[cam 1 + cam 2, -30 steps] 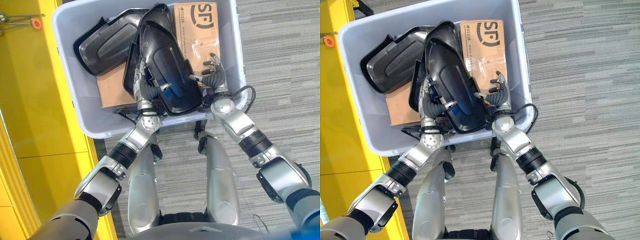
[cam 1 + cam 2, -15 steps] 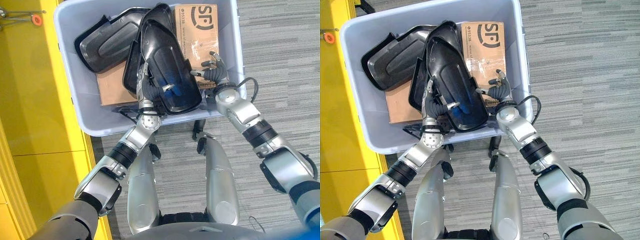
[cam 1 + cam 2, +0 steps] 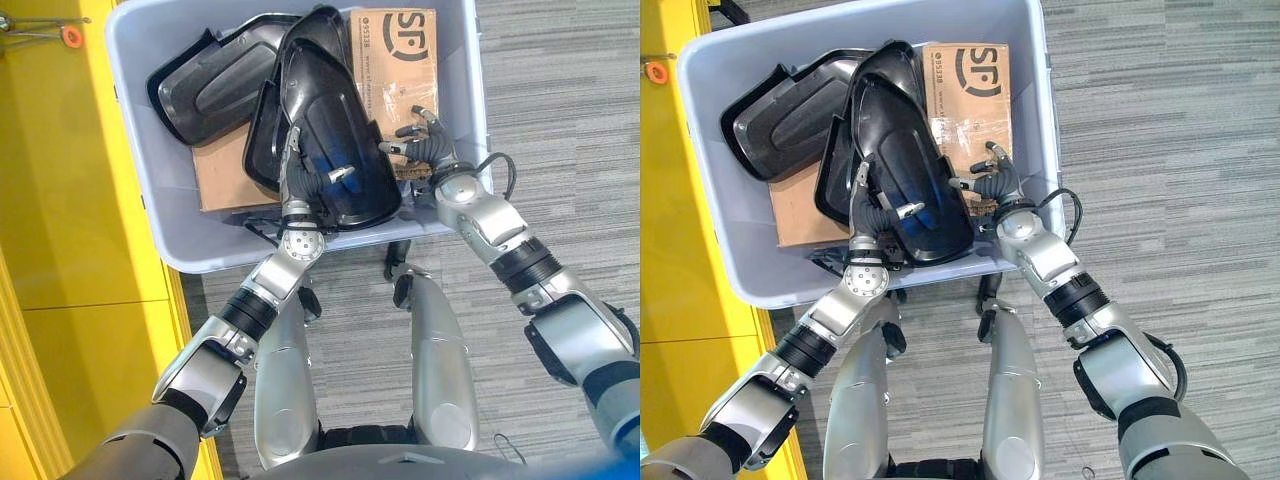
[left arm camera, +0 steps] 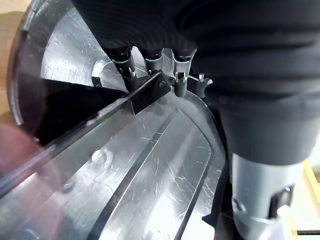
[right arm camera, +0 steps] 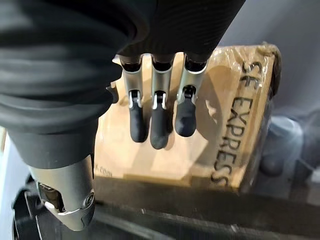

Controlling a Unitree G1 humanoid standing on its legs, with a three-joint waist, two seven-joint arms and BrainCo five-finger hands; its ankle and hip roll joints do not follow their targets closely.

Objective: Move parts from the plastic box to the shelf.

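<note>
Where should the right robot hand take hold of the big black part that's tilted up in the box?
Probably the raised rim on the black part's cardboard-box side, coming from the right. The part stands on edge, the left robot hand is still open at the opposite rim, and the open right robot hand hovers beside that edge.

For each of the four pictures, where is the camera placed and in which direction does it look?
Left eye view: on the head, looking down at the plastic box; both arms show.
Right eye view: on the head, same scene, slightly shifted.
Left wrist view: on the left wrist, looking along the left hand, whose fingers are spread at the edge of the black part.
Right wrist view: on the right wrist, looking along the open right hand at the cardboard box.
Shared: both eye views show the black part and the cardboard box.
</note>
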